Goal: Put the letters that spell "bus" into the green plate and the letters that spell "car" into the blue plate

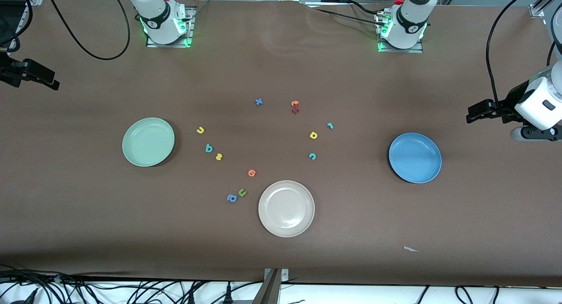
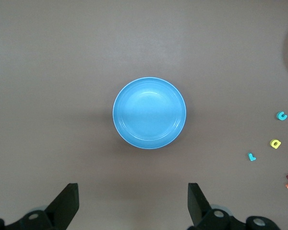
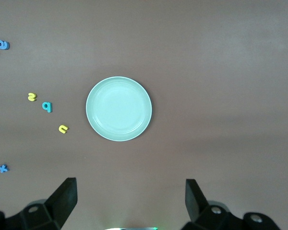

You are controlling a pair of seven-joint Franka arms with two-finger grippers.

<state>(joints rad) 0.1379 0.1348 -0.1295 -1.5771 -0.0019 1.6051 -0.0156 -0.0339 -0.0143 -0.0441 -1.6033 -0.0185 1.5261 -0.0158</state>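
Both plates hold nothing: the green plate and the blue plate. The left gripper and right gripper hang wide open, gripping nothing, over bare table.

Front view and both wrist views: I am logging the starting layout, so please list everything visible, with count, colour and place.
green plate: one, pale mint, toward the right arm's end.
blue plate: one, mid-blue, toward the left arm's end.
beige plate: one, nearest the front camera.
"bus" letters: teal b, yellow u, yellow s, beside the green plate.
"car" letters: teal c, yellow a, teal r, nearer the blue plate.
other letters: blue x, orange and dark red pair, orange letter, green u, blue a.
left gripper: open, above the blue plate.
right gripper: open, above the green plate.
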